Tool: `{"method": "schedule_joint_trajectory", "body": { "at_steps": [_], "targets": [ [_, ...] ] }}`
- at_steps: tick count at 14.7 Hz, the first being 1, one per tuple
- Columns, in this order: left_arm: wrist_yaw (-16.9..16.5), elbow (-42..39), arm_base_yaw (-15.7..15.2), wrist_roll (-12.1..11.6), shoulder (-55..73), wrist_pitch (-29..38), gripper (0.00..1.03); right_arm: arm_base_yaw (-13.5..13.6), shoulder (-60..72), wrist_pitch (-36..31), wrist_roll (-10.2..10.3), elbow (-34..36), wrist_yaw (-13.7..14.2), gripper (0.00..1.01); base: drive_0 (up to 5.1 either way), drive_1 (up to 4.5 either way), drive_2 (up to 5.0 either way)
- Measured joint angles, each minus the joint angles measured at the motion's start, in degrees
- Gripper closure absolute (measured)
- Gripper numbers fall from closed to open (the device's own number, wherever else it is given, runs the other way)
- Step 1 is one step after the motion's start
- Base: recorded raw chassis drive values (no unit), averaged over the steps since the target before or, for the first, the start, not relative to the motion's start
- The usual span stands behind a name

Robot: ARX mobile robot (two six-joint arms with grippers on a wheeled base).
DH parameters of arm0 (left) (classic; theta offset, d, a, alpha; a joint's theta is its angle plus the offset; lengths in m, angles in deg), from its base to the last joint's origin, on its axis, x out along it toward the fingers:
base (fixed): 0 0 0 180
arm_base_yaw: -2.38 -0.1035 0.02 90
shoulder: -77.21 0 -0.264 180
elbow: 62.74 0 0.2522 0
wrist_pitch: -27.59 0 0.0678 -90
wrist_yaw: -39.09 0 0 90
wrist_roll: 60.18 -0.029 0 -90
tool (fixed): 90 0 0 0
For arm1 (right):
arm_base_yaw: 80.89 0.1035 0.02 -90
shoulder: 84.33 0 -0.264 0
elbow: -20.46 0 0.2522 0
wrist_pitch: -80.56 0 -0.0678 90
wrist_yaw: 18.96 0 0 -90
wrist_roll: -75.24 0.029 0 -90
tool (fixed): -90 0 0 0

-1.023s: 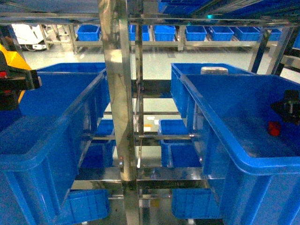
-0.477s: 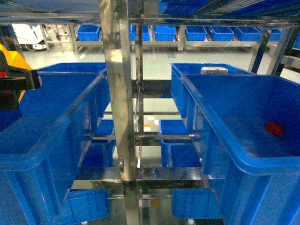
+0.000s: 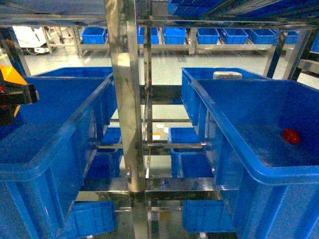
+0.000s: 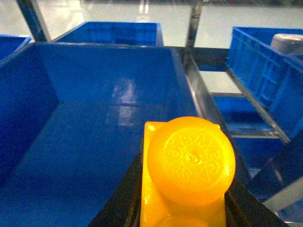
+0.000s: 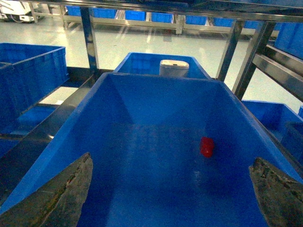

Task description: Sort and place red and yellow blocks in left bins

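Observation:
The yellow block (image 4: 189, 161), studs facing the camera, is clamped between the dark jaws of my left gripper (image 4: 182, 202). It hangs over the open left bin (image 4: 94, 142), whose floor is bare. In the head view that gripper (image 3: 12, 97) sits at the far left edge above the left bin (image 3: 55, 144), with a sliver of yellow block (image 3: 7, 74) showing. The red block (image 5: 207, 146) lies alone on the floor of the right-hand blue crate (image 5: 142, 109) and appears there in the head view as well (image 3: 291, 135). My right gripper (image 5: 170, 194) is open above that crate, well back from the red block.
A steel rack post (image 3: 124, 99) stands between the two crates. A white roll (image 5: 173, 67) sits in the smaller blue crate behind the right one. More blue crates fill the lower shelf (image 3: 192, 159) and the far racks (image 3: 209, 35).
My right gripper, next to the red block a second ago, has pulled back out of the head view, leaving the block on the crate floor. The left gripper has shifted slightly left.

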Motion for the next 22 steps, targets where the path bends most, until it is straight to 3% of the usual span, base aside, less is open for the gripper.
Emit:
{"method": "schedule_joint_trajectory", "body": {
  "at_steps": [4, 6, 8, 9, 14, 19, 22],
  "targets": [
    [-4.11, 5.11, -6.91, 0.37, 14.19, 4.83, 0.76, 0.00, 0.00, 0.02, 0.00, 0.02, -0.02, 0.03, 0.0, 0.00, 0.0],
    [-5.92, 11.41, -10.51, -0.50, 22.73, 7.34, 0.76, 0.00, 0.00, 0.04, 0.00, 0.00, -0.02, 0.03, 0.0, 0.00, 0.0],
    [-8.22, 22.77, -16.44, -1.09, 36.06, 5.20, 0.76, 0.00, 0.00, 0.02, -0.02, 0.02, 0.00, 0.03, 0.0, 0.00, 0.0],
    [-8.83, 23.67, -16.76, -0.92, 36.52, 5.05, 0.70, 0.00, 0.00, 0.02, 0.00, 0.02, 0.00, 0.03, 0.0, 0.00, 0.0],
    [-10.05, 23.85, -15.56, -0.24, 32.65, -0.13, 0.05, 0.00, 0.00, 0.02, 0.00, 0.00, -0.02, 0.03, 0.0, 0.00, 0.0],
    [-11.80, 13.64, -14.16, -0.24, 18.36, -2.69, 0.05, 0.00, 0.00, 0.02, -0.02, 0.00, 0.00, 0.03, 0.0, 0.00, 0.0],
    [-13.42, 6.05, -11.23, 0.24, 7.10, -5.92, 0.05, 0.00, 0.00, 0.04, 0.00, 0.02, -0.02, 0.03, 0.0, 0.00, 0.0]
  ]
}}
